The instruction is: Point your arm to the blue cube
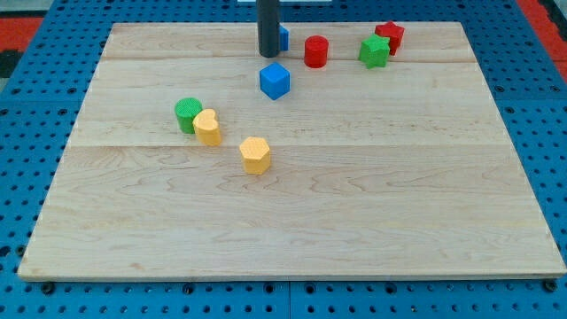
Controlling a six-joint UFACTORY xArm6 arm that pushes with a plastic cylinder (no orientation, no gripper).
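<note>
The blue cube [275, 81] sits on the wooden board [292, 213], upper middle of the view. My tip [267, 55] is just above it in the view, slightly to the left, with a small gap between them. A second blue block [283, 37] is mostly hidden behind the rod at the view's top.
A red cylinder [315, 51], a green star-shaped block [374, 51] and a red star-shaped block [390, 35] stand at the top right. A green cylinder [188, 115], a yellow heart-shaped block [207, 128] and a yellow hexagonal block [255, 155] lie left of centre.
</note>
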